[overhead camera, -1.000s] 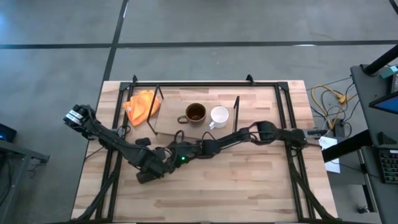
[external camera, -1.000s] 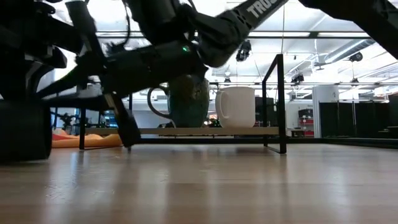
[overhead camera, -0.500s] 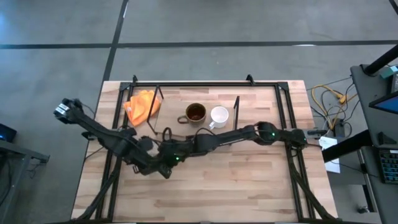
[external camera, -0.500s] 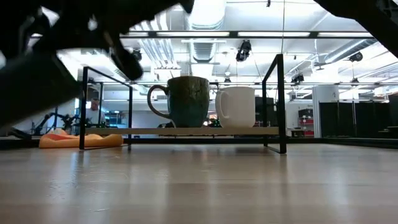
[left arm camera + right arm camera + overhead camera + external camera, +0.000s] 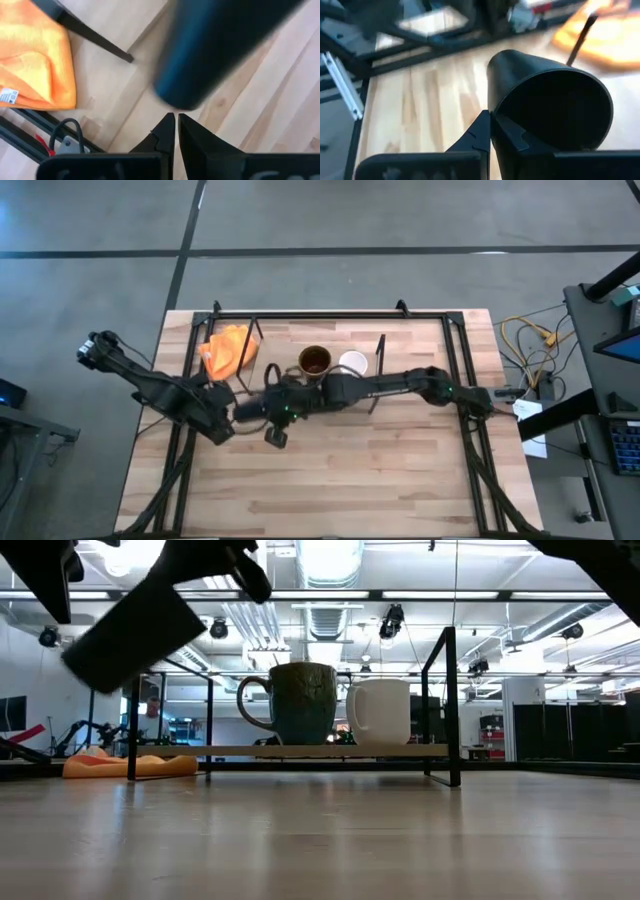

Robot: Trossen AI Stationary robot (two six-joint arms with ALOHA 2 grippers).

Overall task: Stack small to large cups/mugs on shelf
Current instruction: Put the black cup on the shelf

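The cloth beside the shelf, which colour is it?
Orange. The cloth shows best in the left wrist view.

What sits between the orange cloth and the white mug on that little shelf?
The brown mug, seen in the high view, stands between the orange cloth and the white mug.

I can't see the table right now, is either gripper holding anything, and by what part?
The right gripper holds a black handleless cup by its rim; the left gripper holds nothing.
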